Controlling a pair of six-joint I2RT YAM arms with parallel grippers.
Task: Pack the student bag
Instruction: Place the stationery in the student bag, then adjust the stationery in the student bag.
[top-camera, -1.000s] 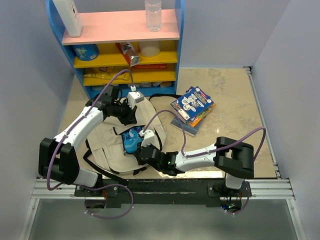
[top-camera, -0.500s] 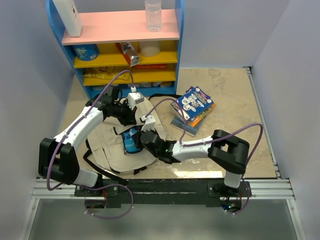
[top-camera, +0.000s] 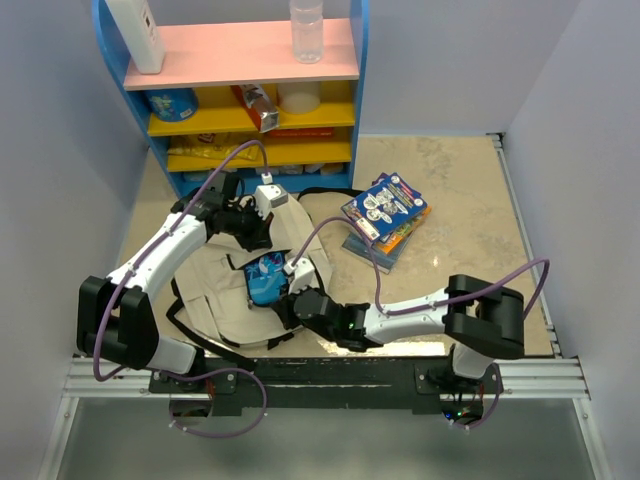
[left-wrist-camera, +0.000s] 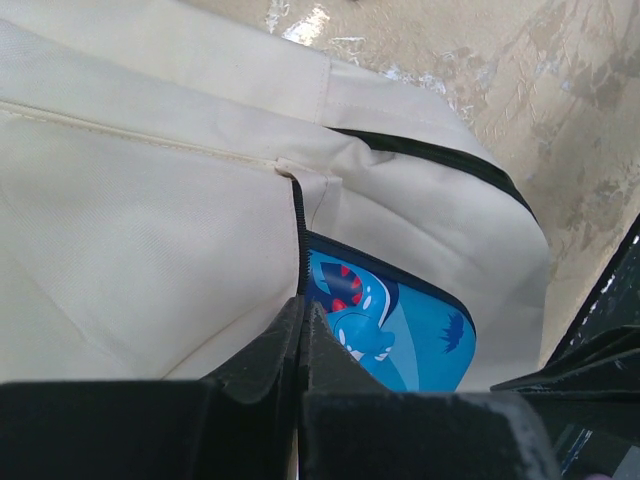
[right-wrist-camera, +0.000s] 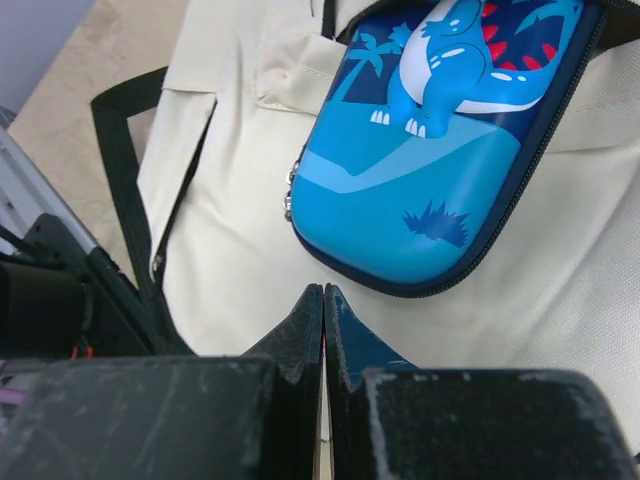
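**Pencil case half in the bag, both grippers closed**

The marbled table (top-camera: 470, 170) fills the floor of the booth, with a blue-framed shelf (top-camera: 230, 50) of pink and yellow boards standing at its far left edge. The student bag (top-camera: 215, 290) lies flat on the table's near left part, just in front of the arm bases, its black straps trailing out at the sides. To its right, apart from it, sits a small stack of books (top-camera: 385, 210). A blue dinosaur pencil case (right-wrist-camera: 430, 180) pokes out of the bag's zippered opening, one end tucked under the cream fabric. The left gripper (left-wrist-camera: 301, 312) is closed, its tips at the zipper's edge; I can't tell whether it pinches cloth. The right gripper (right-wrist-camera: 323, 295) is closed on nothing, over the fabric just short of the case.
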